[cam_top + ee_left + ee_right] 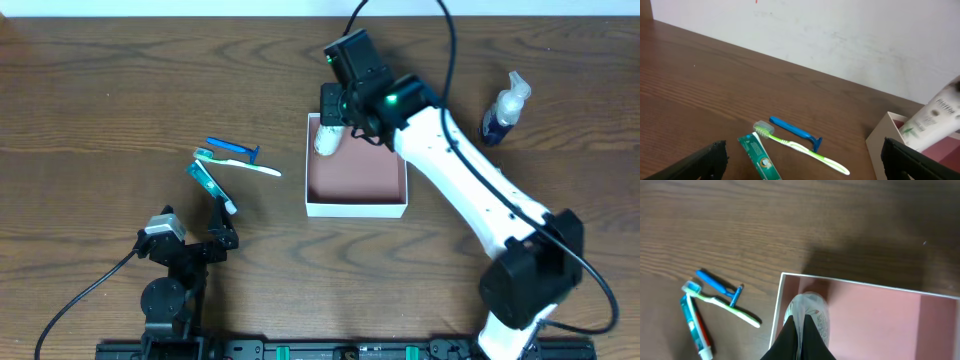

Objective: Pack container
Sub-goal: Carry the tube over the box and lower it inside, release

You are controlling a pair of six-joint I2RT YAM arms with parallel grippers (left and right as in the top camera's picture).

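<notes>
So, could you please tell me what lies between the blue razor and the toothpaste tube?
The green-and-white toothbrush lies between the razor and the toothpaste tube; the overhead and left wrist views both show it.

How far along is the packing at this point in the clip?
Done: nothing; the white-walled square cardboard container has a bare pink floor. In hand: the right gripper, shut on a white squeeze tube, at the container's corner. Remaining: blue razor, green-and-white toothbrush, green toothpaste tube by the open left gripper, and a blue-filled pump bottle on the table.
</notes>
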